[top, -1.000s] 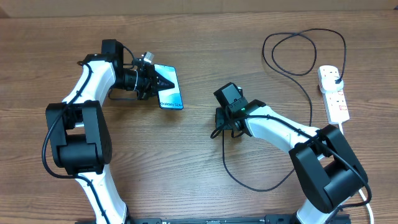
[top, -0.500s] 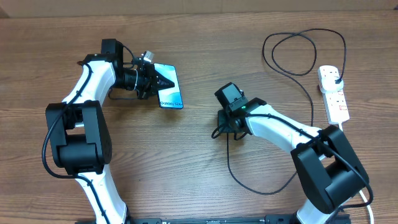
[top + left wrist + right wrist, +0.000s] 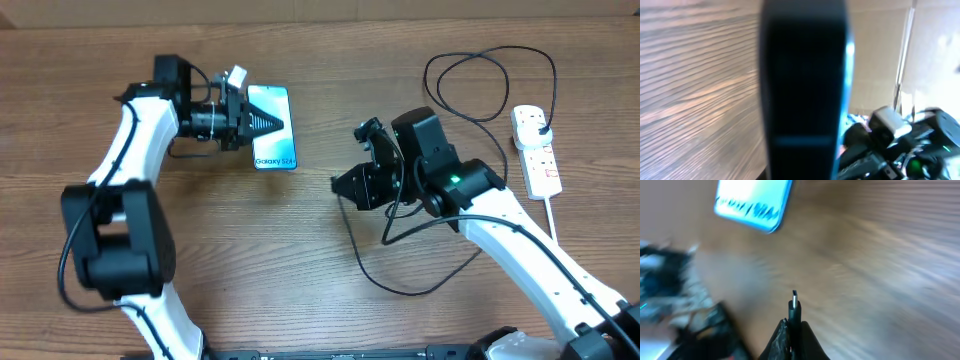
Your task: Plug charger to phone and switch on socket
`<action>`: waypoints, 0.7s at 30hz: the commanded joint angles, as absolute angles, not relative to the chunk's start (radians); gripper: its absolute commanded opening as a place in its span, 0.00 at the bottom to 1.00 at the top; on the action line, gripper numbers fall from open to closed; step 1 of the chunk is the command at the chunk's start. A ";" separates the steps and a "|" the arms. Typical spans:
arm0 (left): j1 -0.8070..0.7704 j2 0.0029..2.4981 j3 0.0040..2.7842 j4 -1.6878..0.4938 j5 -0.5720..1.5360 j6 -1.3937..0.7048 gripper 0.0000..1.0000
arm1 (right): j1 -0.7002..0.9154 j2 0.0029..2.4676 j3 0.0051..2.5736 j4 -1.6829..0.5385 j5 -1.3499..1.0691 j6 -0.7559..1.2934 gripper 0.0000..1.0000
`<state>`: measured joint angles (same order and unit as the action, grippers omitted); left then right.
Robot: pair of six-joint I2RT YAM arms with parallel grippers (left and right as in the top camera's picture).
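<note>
I've got the left gripper [image 3: 258, 122] clamped on the phone [image 3: 276, 142] near the bench's [image 3: 300, 290] far edge, left of centre; right gripper [image 3: 343, 186] pinches the charger [image 3: 794, 302] connector mid-bench; socket [image 3: 541, 160] lies by the right edge.

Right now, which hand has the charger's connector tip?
The right hand, shut on the black connector tip that sticks out past its fingers; the left hand instead grips the phone.
</note>
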<state>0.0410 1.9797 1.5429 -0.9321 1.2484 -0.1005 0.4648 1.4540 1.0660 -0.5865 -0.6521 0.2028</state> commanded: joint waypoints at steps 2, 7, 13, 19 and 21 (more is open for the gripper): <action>0.054 1.801 1.540 -0.927 1.336 -0.064 0.04 | 0.465 1.460 1.079 -0.582 -0.934 0.095 0.04; 0.078 1.665 1.540 -0.927 1.336 -0.090 0.05 | 0.463 1.460 1.079 -0.511 -1.148 0.069 0.04; 0.083 1.571 1.540 -0.921 1.410 -0.112 0.04 | 0.463 1.460 1.079 -0.351 -1.330 0.089 0.04; 0.083 1.555 1.540 -0.885 1.541 -0.145 0.05 | 0.465 1.460 1.079 -0.206 -1.381 0.200 0.04; 0.083 1.555 1.540 -0.884 1.540 -0.188 0.04 | 0.467 1.460 1.079 -0.147 -1.398 0.242 0.04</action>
